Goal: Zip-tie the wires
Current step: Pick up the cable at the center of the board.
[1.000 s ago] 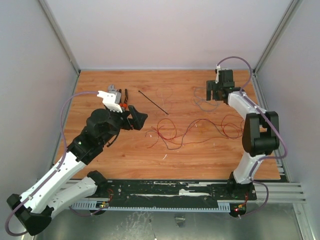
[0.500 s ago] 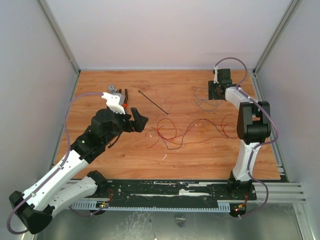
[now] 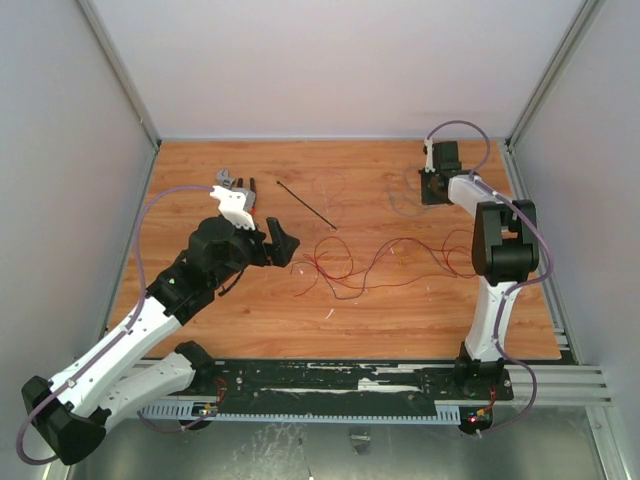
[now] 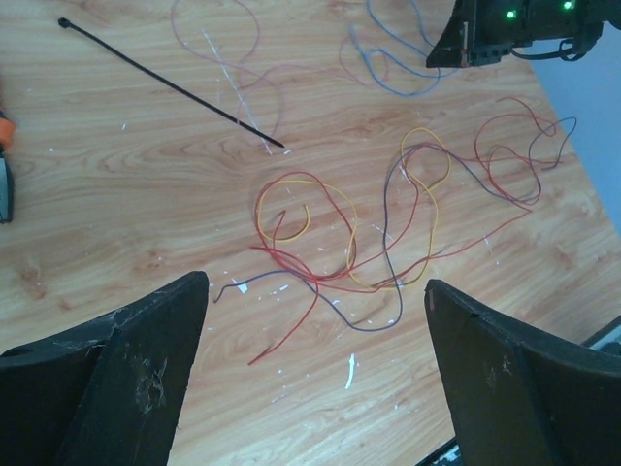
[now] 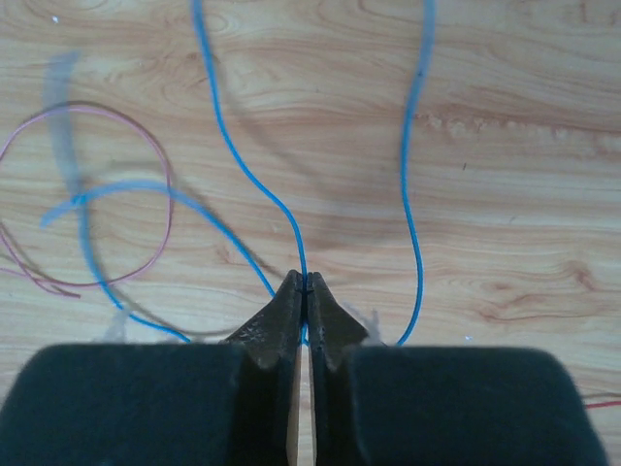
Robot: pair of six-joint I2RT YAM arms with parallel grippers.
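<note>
The wires (image 3: 350, 265) lie in a loose tangle of red, maroon, purple and yellow strands (image 4: 349, 243) at mid-table. More thin strands, blue (image 5: 218, 126) and pink (image 5: 165, 194), loop at the back right (image 3: 405, 205). My right gripper (image 3: 432, 188) is down on the wood there, its tips (image 5: 306, 282) shut on a blue wire. The zip tie (image 3: 305, 205) is a straight dark strip (image 4: 165, 83) lying free, back left of the tangle. My left gripper (image 3: 275, 245) hovers just left of the tangle, wide open (image 4: 315, 286) with nothing between its fingers.
A grey wrench (image 3: 228, 177) and orange-handled pliers (image 3: 250, 195) lie at the back left, beside the left arm's wrist. A small white scrap (image 4: 350, 369) lies near the tangle's front. Grey walls close in the wooden table (image 3: 200, 320) on three sides.
The right gripper has closed from open onto the blue wire and shifted slightly toward the front left. The left arm edged a little right toward the tangle, still open.
</note>
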